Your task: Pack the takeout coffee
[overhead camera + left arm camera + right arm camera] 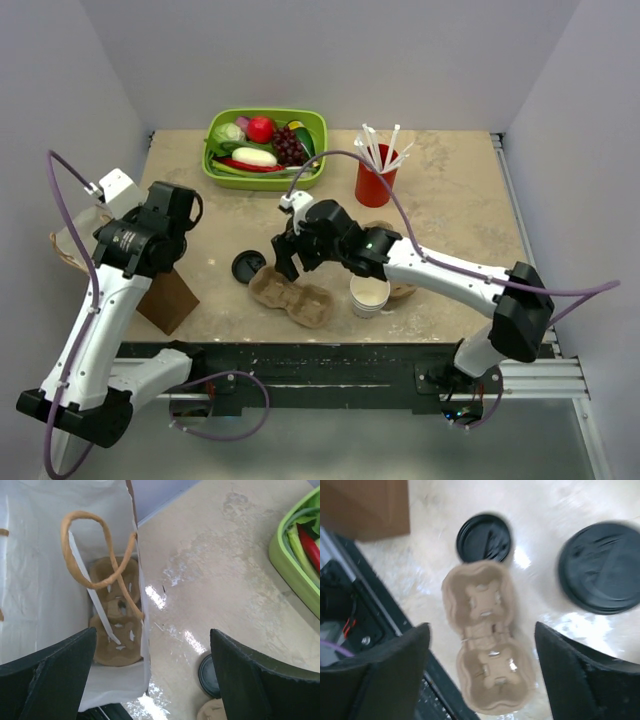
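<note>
Coffee (602, 567) is looking all smeared in the right wrist view, and the bin (291, 572) is getting cropped at the edge of the left one.

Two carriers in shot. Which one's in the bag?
The carrier seen by the left wrist camera, on the bag floor under the handle. The other carrier lies on the table beside a black lid.

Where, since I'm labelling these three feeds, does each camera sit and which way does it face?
Top external: above and behind the bases, looking down on the table; left arm and right arm show.
Left wrist: on that wrist, looks down into the paper bag; open left gripper frames it.
Right wrist: on that wrist, looks down on the cup carrier; open right gripper frames it.
Shared: all three show the loose black lid.
</note>
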Motion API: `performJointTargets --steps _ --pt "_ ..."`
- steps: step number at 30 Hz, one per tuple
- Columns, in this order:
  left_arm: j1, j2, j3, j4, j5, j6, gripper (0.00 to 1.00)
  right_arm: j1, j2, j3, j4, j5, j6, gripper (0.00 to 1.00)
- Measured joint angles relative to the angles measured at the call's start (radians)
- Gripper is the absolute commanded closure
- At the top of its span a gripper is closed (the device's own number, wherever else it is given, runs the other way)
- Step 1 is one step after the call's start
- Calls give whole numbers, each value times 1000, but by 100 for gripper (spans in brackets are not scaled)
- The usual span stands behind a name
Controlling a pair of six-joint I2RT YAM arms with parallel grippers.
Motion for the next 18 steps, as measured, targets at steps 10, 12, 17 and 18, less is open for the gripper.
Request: performJointTargets --steps 10,12,17,18 --pt "225 1 -129 199 162 212 0 -294 -145 -16 -106 222 39 5" --pt "236 -2 -159 251 203 248 0 -373 -176 -66 -127 256 59 6" --pt "238 24 -202 333 274 301 14 -520 -206 -198 -151 275 107 10" --pt "238 32 -210 347 283 304 16 -540 -206 -220 -148 279 112 11"
